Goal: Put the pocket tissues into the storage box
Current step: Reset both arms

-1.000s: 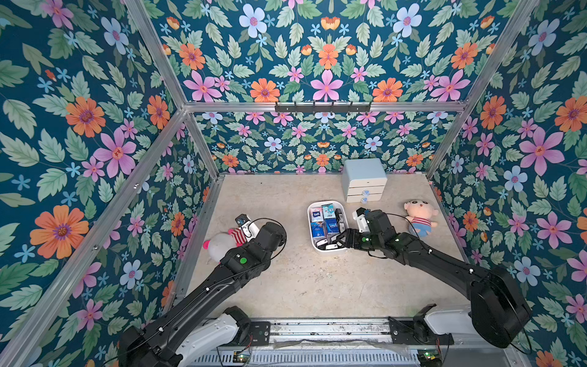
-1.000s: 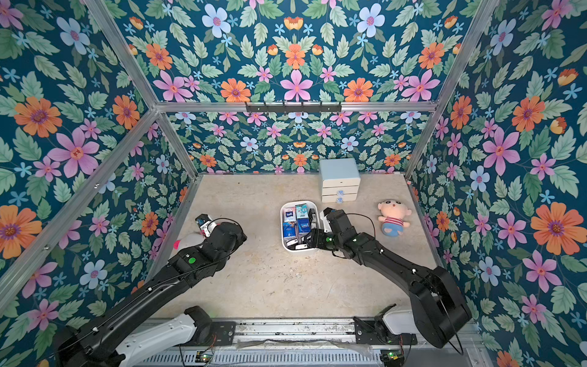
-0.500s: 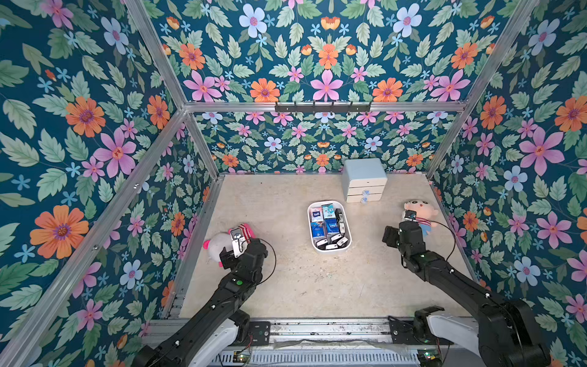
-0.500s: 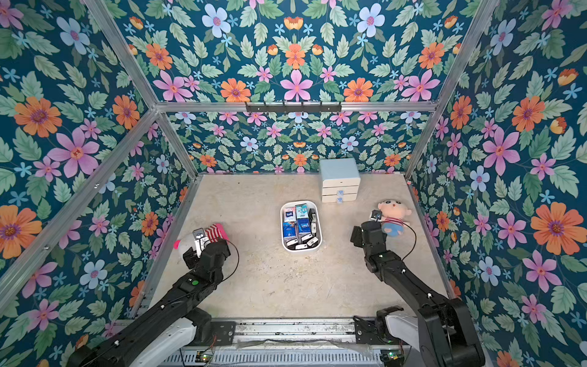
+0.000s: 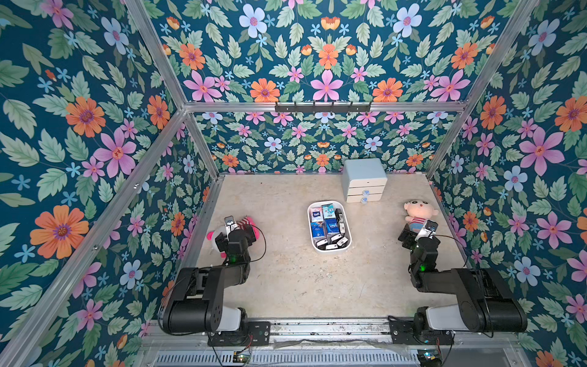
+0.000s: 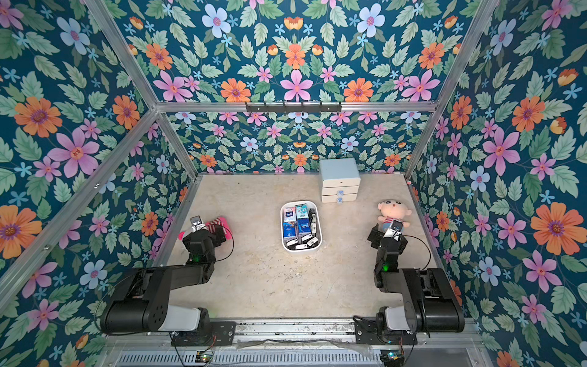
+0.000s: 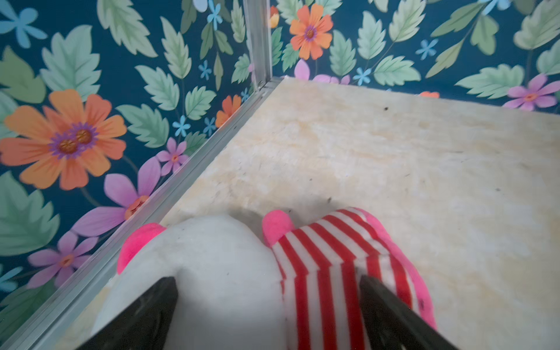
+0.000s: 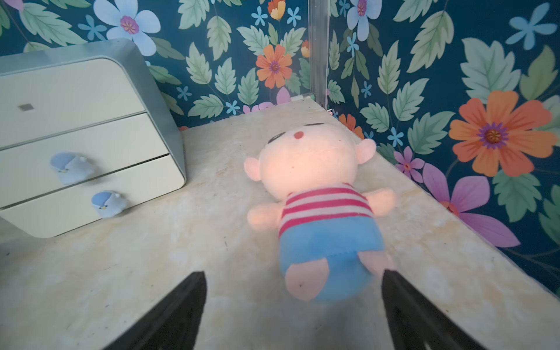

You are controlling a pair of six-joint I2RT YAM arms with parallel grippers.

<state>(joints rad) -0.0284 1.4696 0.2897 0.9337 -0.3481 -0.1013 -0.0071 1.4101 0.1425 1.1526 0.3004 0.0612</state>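
In both top views the storage box (image 5: 330, 250) (image 6: 301, 250) sits at mid-frame with its long axis running from top to bottom of the picture. Every one of the pocket tissues (image 5: 327, 222) that we can find lies inside it, and we see none loose on the table. The left gripper (image 5: 235, 229) is at the left of the frame and the right gripper (image 5: 414, 233) at the right. The box lies between them, well apart from both, and the right one is perhaps slightly nearer. Both point toward the top of the frame, not toward the box.

In the left wrist view the left gripper's (image 7: 267, 278) jaws are spread wide. Between them, at the lower middle, shows the white and pink plush doll (image 7: 212, 272). We judge it is not gripped. No box or packet appears.

In the right wrist view the right gripper's (image 8: 293, 272) jaws also stand wide and empty. The striped-shirt doll (image 8: 321, 194) lies at centre and the drawer cabinet (image 8: 75, 136) at the left. The box is out of frame.

We judge the packing done. Any further move to the box would mean swinging an arm inward.
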